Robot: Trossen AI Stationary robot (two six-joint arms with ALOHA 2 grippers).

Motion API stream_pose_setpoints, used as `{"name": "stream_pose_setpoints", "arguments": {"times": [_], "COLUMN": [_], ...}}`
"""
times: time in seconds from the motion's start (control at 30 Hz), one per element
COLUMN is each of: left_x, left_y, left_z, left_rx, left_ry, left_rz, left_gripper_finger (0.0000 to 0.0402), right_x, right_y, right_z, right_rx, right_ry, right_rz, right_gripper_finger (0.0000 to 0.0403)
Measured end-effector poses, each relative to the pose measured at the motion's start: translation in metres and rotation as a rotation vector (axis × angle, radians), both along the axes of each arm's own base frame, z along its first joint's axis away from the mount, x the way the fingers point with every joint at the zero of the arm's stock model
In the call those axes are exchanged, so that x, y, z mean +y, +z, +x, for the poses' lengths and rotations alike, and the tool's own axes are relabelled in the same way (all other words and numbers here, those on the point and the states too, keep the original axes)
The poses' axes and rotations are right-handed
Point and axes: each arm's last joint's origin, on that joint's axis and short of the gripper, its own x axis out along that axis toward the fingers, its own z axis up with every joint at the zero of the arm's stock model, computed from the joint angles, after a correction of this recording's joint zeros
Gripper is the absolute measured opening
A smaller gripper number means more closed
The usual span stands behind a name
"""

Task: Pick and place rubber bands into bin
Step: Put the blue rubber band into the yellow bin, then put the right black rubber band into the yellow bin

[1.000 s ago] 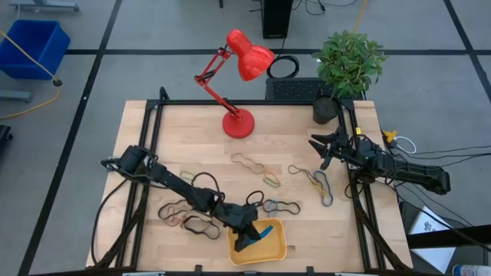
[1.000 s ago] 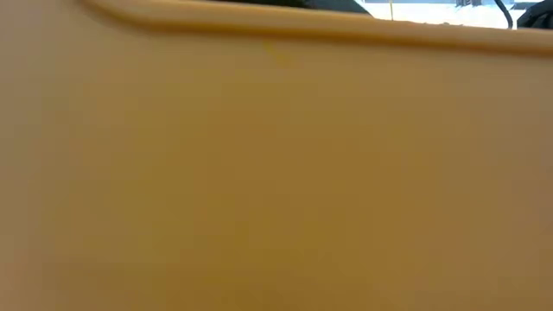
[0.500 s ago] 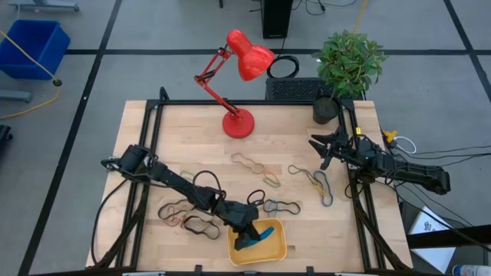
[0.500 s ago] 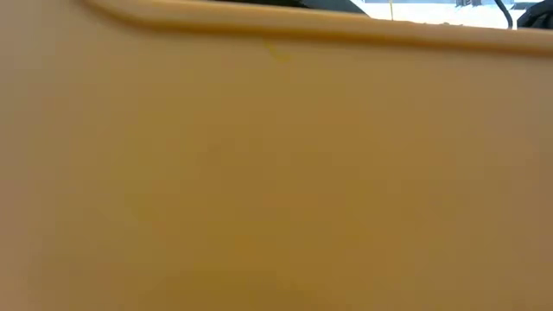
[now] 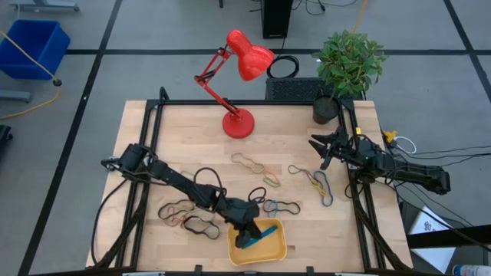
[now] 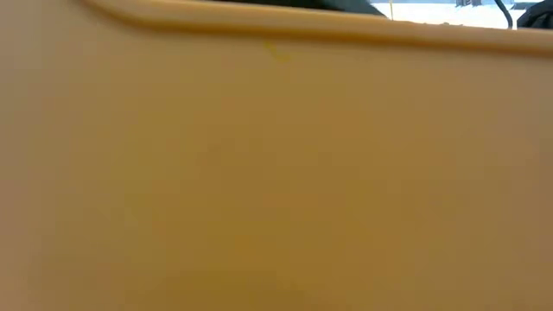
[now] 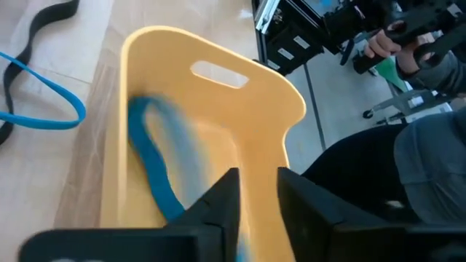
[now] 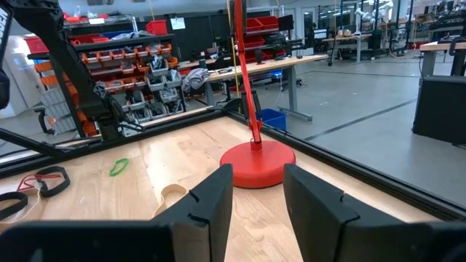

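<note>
The yellow-orange bin [image 5: 258, 244] sits at the table's near edge, and its wall [image 6: 276, 173] fills the low view. My left gripper [image 5: 245, 234] hangs open over the bin, slanting down. A blue rubber band [image 7: 154, 169] lies inside the bin, blurred, and runs under my fingers. Other rubber bands lie flat on the table: dark and reddish ones [image 5: 184, 216], a tan one [image 5: 247, 162], a yellow-green one [image 5: 272, 182], a black one beside a blue one [image 5: 282, 206] and a dark grey one [image 5: 321, 185]. My right gripper [image 5: 322, 146] waits open at the right edge. My left gripper stands open above the blue band's near end [image 7: 171, 207], which passes behind one finger [image 7: 218, 207]. The finger hides that spot, so I cannot tell whether it touches the band. The rest of the band lies on the bin's floor.
A red desk lamp [image 5: 238, 123] stands at the far middle of the table, and its base [image 8: 256, 164] shows ahead of my right gripper. A potted plant [image 5: 349, 65] stands at the far right corner. A person [image 7: 408, 167] stands beyond the near edge.
</note>
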Motion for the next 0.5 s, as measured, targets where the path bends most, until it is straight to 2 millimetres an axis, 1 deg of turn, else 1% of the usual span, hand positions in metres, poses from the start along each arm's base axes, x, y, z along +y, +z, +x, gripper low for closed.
{"name": "stream_pose_setpoints", "arguments": {"times": [0.1, 0.2, 0.3, 0.37, 0.43, 0.5], "left_x": [0.003, 0.009, 0.018, 0.025, 0.033, 0.039], "left_y": [0.001, 0.016, 0.046, 0.067, 0.089, 0.111], "left_z": [0.001, 0.000, -0.005, -0.009, -0.018, -0.027], "left_rx": [-0.015, -0.058, -0.139, -0.213, -0.265, -0.346], "left_ry": [-0.047, -0.116, -0.133, -0.134, -0.140, -0.149], "left_rz": [-0.004, -0.023, -0.008, 0.007, 0.035, 0.071], "left_gripper_finger": [0.0144, 0.0167, 0.0180, 0.0185, 0.0186, 0.0186], "right_x": [0.000, 0.000, 0.001, 0.002, 0.003, 0.005], "right_y": [0.000, 0.002, 0.009, 0.015, 0.023, 0.027], "right_z": [0.000, 0.000, 0.000, 0.000, -0.001, -0.001], "right_rx": [0.000, -0.033, -0.126, -0.184, -0.253, -0.255], "right_ry": [0.000, 0.008, 0.038, 0.067, 0.116, 0.154], "right_rz": [0.000, 0.016, 0.050, 0.039, -0.017, -0.106], "right_gripper_finger": [0.0116, 0.0116, 0.0116, 0.0116, 0.0116, 0.0116]}}
